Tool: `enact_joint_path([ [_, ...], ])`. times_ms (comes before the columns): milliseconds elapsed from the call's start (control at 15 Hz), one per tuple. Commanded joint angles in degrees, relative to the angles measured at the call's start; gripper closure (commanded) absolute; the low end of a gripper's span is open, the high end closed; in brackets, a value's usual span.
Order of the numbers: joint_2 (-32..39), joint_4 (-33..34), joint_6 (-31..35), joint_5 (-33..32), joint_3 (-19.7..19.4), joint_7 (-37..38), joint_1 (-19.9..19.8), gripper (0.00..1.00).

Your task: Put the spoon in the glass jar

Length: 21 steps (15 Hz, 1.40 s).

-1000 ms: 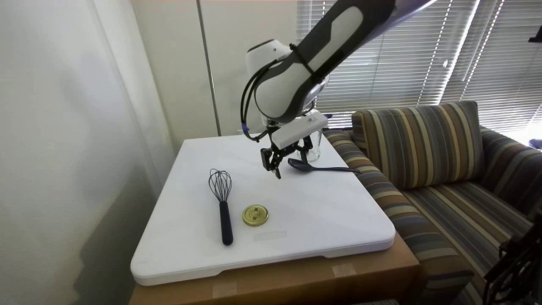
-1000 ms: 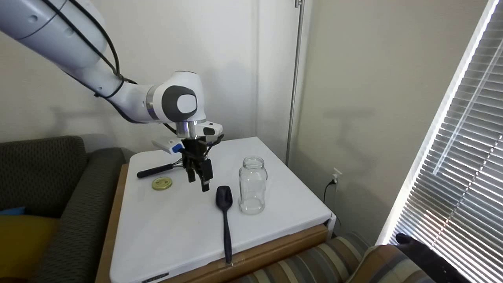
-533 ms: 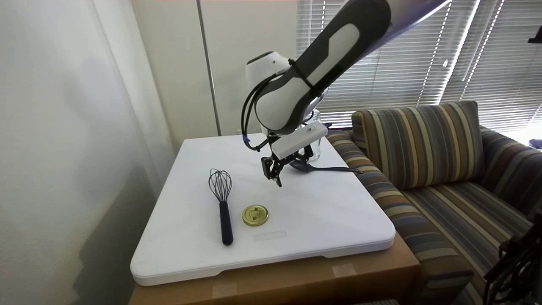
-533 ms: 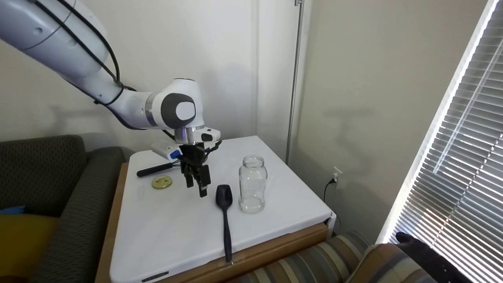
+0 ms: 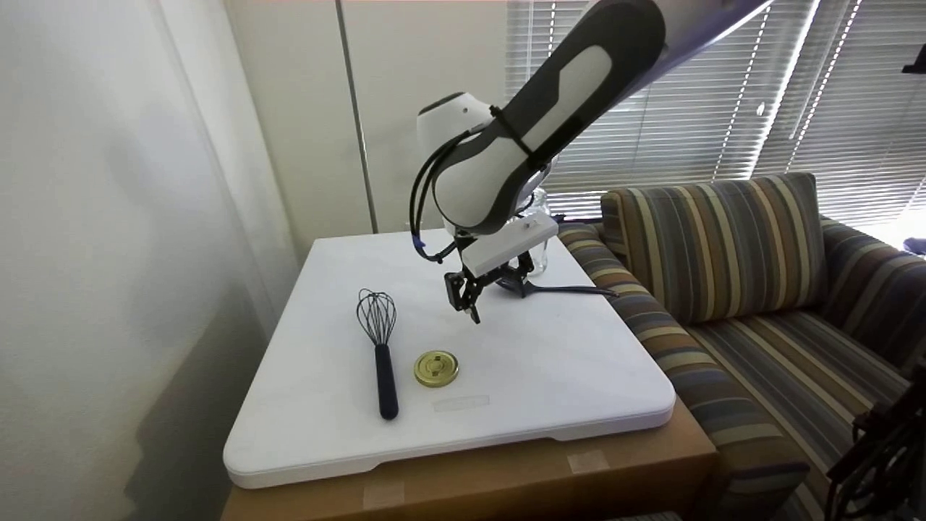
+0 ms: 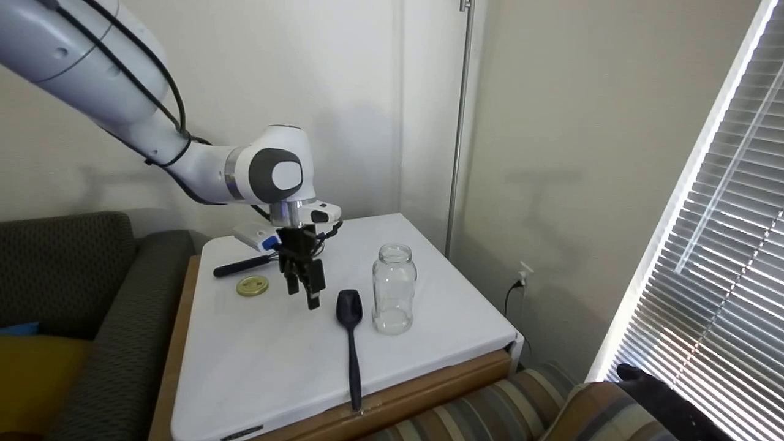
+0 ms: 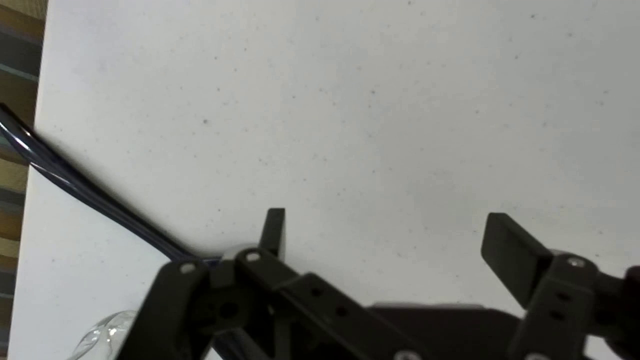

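The dark spoon lies flat on the white board, its handle end sticking out past the board's edge. Its handle shows in the wrist view at the left; its bowl there is hidden behind my gripper. The clear glass jar stands upright and open-topped beside the spoon's bowl. It is partly hidden behind the arm in an exterior view, and a bit of it shows in the wrist view. My gripper is above the board, on the spoon's side away from the jar. In the wrist view its fingers are wide apart with nothing between them.
A whisk with a black handle and a gold lid lie on the white board. A striped armchair stands close along the board's edge by the spoon handle. A wall is on the opposite side.
My gripper has come down toward the board and shifted slightly away from the spoon and jar. It stays open. The spoon, jar, whisk and lid have not moved.
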Motion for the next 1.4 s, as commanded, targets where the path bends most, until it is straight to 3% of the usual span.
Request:
enact_joint_path([
  [0,0.24,0.42,-0.24,0.56,0.16,0.14,-0.15,0.0],
  [67,-4.23,-10.99,5.79,-1.7,1.76,-5.12,1.12,0.0],
  [467,-9.26,-24.61,14.42,-5.72,4.38,-14.88,2.85,0.0],
  [533,-6.15,-15.86,10.7,-4.21,3.22,-11.86,2.61,0.0],
  [800,-8.86,-21.21,12.71,-4.93,3.88,-13.5,3.38,0.0],
  [1333,-8.94,-21.45,12.87,-4.95,3.91,-13.74,3.37,0.0],
])
